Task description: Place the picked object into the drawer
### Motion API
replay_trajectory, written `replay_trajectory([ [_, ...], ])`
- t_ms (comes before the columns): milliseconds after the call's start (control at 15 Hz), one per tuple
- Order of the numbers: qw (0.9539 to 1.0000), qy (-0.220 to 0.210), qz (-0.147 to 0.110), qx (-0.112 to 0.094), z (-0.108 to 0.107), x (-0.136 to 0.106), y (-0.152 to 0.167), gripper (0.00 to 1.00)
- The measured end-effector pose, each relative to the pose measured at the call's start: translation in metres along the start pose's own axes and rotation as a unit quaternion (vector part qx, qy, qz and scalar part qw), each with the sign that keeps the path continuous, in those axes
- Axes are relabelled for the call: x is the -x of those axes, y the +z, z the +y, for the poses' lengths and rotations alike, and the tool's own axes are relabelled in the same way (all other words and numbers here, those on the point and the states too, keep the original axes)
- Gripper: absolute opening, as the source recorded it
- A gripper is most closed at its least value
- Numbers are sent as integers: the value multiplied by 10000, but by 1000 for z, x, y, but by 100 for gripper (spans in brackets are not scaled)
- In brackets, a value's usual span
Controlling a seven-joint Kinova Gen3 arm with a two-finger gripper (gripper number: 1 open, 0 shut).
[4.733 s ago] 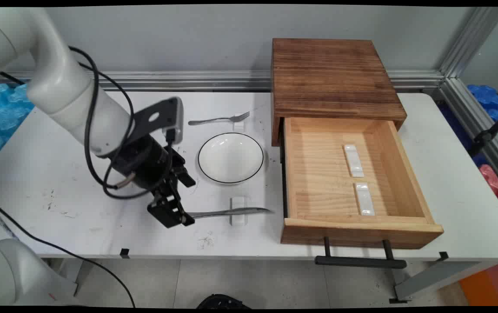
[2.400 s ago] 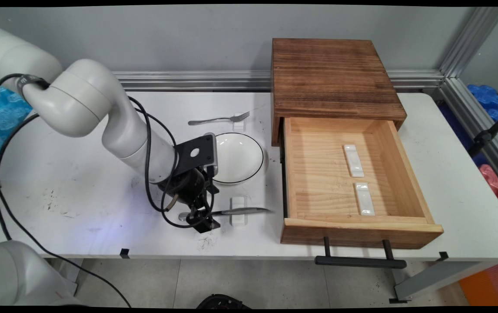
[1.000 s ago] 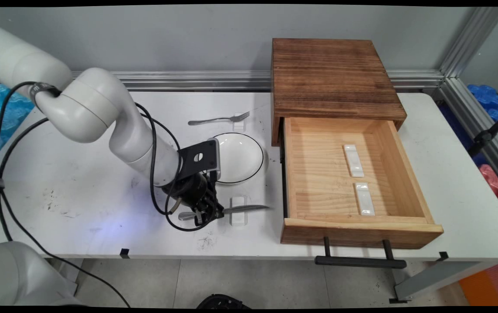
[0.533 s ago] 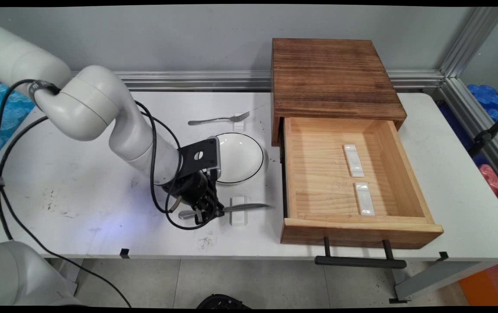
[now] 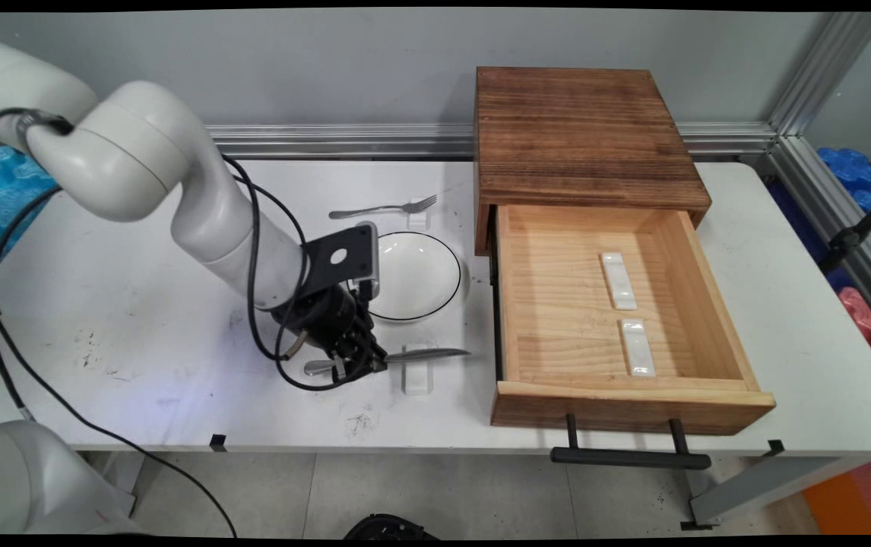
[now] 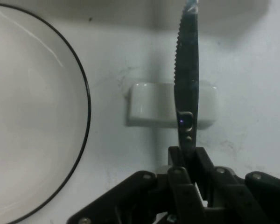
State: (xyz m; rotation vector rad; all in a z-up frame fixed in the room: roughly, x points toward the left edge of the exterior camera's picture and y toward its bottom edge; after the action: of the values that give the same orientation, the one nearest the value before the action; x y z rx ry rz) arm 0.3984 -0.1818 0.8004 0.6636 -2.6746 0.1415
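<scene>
My black gripper (image 5: 363,358) is shut on the handle of a metal knife (image 5: 428,354). The knife is lifted a little above its small white rest (image 5: 416,377), blade pointing right toward the drawer. In the hand view the serrated knife (image 6: 187,70) runs up from between my fingers (image 6: 203,163), over the white rest (image 6: 151,110). The knife's rounded handle end (image 5: 314,367) sticks out left of the gripper. The white plate (image 5: 420,273) with a black rim lies just behind the gripper, and the plate (image 6: 28,116) fills the left of the hand view.
A fork (image 5: 384,208) lies on a second white rest (image 5: 419,219) behind the plate. At the right, a wooden box (image 5: 580,129) has its drawer (image 5: 549,304) pulled open, with two white rests (image 5: 619,279) (image 5: 638,347) inside. The drawer's black handle (image 5: 629,456) overhangs the table's front edge.
The gripper came down over the knife's handle, shut on it, and has now raised it slightly off the white rest. The knife has shifted a little up and left.
</scene>
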Motion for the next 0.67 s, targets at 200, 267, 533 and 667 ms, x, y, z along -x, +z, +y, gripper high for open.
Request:
replay_trajectory([
  [200,10000,37,-9,41,2,-2,-13,0],
  [267,10000,52,-9,52,2,-3,-16,0],
  [533,9998,149,10,99,1,-11,-35,0],
  [667,9997,209,24,126,0,-16,-45,0],
])
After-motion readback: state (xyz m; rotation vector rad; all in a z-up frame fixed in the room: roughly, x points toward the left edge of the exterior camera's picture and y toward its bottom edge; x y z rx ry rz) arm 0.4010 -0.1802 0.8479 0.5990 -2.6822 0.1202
